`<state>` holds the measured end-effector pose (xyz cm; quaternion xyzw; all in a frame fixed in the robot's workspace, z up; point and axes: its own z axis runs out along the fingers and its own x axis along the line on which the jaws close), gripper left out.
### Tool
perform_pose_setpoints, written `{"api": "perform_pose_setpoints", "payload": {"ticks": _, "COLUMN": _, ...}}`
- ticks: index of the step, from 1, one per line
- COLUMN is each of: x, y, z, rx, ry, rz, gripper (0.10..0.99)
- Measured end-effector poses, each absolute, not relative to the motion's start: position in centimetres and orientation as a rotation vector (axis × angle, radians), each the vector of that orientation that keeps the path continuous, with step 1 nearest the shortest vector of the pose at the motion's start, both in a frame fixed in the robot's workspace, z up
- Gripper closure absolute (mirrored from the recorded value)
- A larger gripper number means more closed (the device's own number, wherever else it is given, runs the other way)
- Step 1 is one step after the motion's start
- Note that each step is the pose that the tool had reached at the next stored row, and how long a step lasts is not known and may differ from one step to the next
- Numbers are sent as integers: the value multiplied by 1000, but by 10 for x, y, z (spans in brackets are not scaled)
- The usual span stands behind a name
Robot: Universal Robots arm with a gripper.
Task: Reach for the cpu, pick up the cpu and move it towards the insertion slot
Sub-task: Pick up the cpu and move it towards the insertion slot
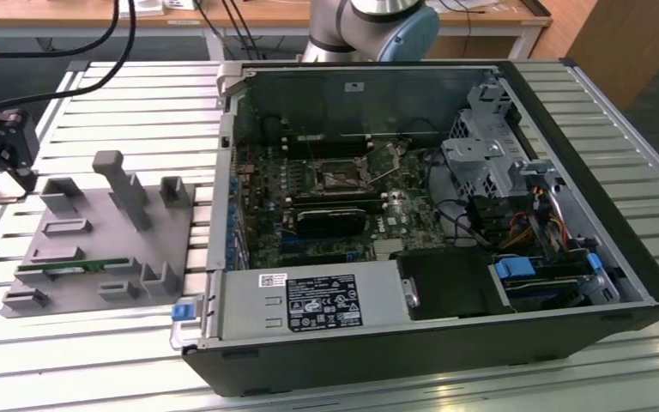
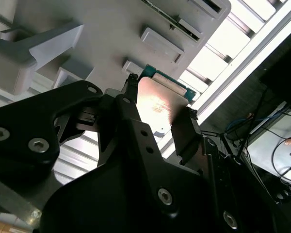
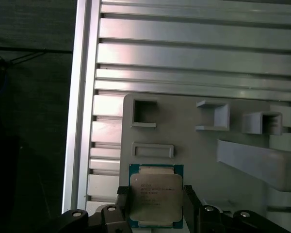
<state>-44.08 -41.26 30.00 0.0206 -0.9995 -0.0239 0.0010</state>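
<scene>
Gripper (image 3: pixel 155 194) clamped on the cpu (image 3: pixel 155 208), jaws on two opposite edges. Chip sits flat, silver lid facing both wrist cameras. It's near square, so I read no long axis. Its edges run parallel to the grey fixture plate (image 3: pixel 194 155) under it. In the exterior view the insertion slot (image 1: pixel 339 178) lies well apart, inside the open computer case (image 1: pixel 604 215).

Robotics lab bench: open computer case (image 1: pixel 618 202), grey parts fixture (image 1: pixel 112 245), slatted aluminium table (image 1: pixel 135 103).
</scene>
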Motion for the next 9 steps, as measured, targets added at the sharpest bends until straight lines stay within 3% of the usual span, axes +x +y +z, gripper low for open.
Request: {"api": "perform_pose_setpoints", "payload": {"ticks": 9, "x": -441, "y": -412, "z": 316, "rx": 65, "ry": -3138, "rz": -75, "gripper": 557}}
